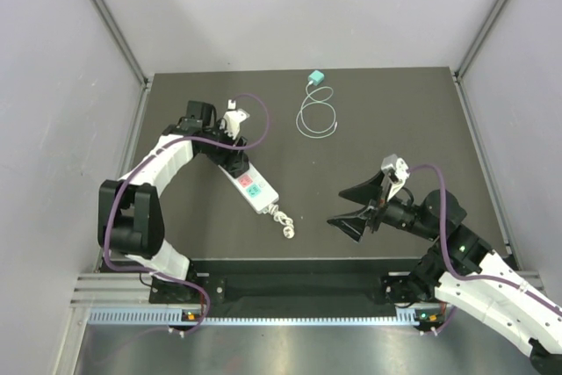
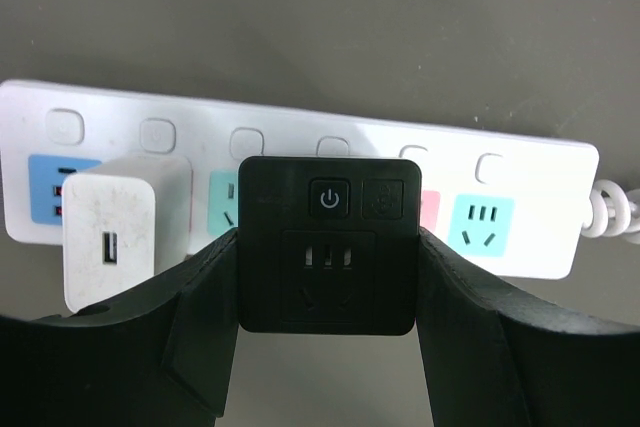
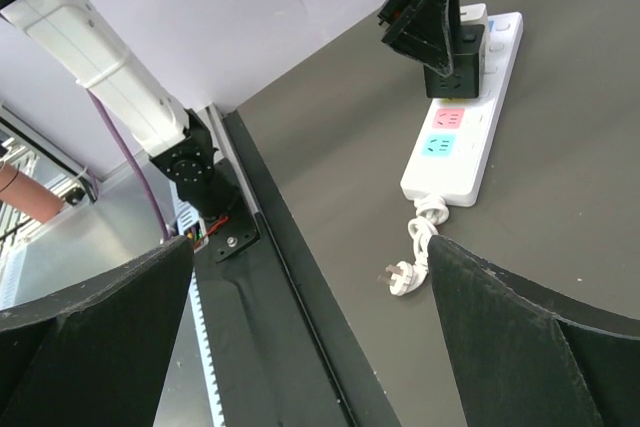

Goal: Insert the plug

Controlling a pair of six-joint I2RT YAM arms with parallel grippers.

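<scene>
On the left half of the dark table [image 1: 395, 111], the left gripper [image 2: 328, 242] reaches down over the white power strip [image 2: 545, 197], which lies at a slant with its coiled cord [image 1: 283, 217] trailing toward the near edge. Its 2 fingers [image 2: 190, 317] are closed at about half width on the sides of the black plug [image 2: 328, 272], a square block with a power button on its top face. The plug sits over the middle of the strip, between a white USB charger [image 2: 120, 232] standing in the strip on one side and a pink socket [image 3: 452, 117] and a teal socket [image 2: 482, 225] on the other. From the right wrist view its underside appears to meet the strip, but I cannot tell whether the pins are fully seated.

Well apart, over the right half of the table near the front edge, the right gripper [image 1: 335, 206] hovers with its fingers spread wide and nothing between them, pointing toward the strip.

At the far side of the table lies a small teal block [image 1: 316, 76] with a thin white cable [image 1: 316, 118] looped beside it.
</scene>
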